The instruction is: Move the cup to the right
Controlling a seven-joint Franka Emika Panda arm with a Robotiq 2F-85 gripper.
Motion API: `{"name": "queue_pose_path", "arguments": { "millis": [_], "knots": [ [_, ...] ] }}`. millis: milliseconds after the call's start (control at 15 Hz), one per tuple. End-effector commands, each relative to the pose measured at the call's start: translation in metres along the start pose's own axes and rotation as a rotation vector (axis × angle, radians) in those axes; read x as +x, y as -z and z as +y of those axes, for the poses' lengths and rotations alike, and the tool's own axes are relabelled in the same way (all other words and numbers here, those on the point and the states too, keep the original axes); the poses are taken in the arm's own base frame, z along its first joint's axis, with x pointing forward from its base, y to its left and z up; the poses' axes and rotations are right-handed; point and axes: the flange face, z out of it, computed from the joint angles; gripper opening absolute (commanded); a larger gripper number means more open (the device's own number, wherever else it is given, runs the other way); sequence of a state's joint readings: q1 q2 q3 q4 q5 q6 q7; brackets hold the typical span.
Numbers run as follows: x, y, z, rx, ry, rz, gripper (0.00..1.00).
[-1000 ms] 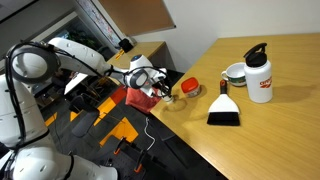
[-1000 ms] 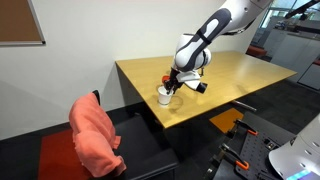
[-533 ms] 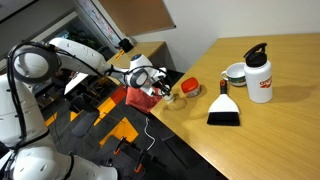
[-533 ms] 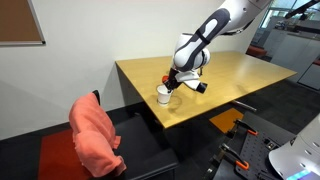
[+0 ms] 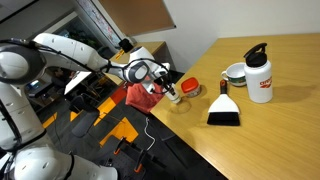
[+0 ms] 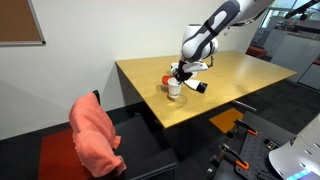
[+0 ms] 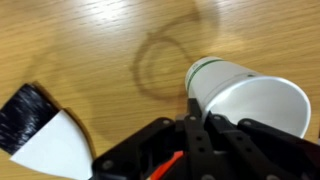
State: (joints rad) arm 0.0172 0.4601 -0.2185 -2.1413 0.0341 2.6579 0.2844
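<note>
Carrying looks to be the step in hand: the hand (image 7: pixel 200 126) is closed narrow on the cup (image 7: pixel 250 95), its dark fingers pinching the near wall at the rim, one seemingly inside and one outside. In the wrist view the cup shows its open mouth and a thin green line near the base, and a faint ring mark lies on the wood just to its left. Whether its base is clear of the counter (image 5: pixel 270 140) cannot be told for sure, though it looks slightly raised in an exterior view (image 6: pixel 174 89).

In an exterior view the cup (image 5: pixel 172 96) is at the far left end of the counter, close to the edge, with the hand (image 5: pixel 165 89) just over it. A brush (image 5: pixel 222 108) lies to the right, and a bowl (image 5: pixel 234 72) and bottle (image 5: pixel 260 73) stand farther right.

The next move, as I judge it, calls for a level sweep rightward with the grip kept firm, stopping short of the brush, then lowering until the base sits flat before the fingers part. A rim pinch can let the cup swing or tip, so a slow pace would suit.
</note>
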Motion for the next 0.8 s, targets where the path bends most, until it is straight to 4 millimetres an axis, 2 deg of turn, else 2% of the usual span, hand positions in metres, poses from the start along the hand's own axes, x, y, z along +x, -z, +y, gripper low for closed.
{"name": "queue_pose_path", "arguments": {
  "millis": [0,200,733],
  "knots": [
    [-0.004,0.031,0.051,-0.058,-0.118,-0.058,0.01],
    [0.001,0.036,0.1,-0.085,-0.251,-0.099,0.01],
    [0.014,0.025,0.244,-0.106,-0.687,-0.039,0.01]
  ]
}}
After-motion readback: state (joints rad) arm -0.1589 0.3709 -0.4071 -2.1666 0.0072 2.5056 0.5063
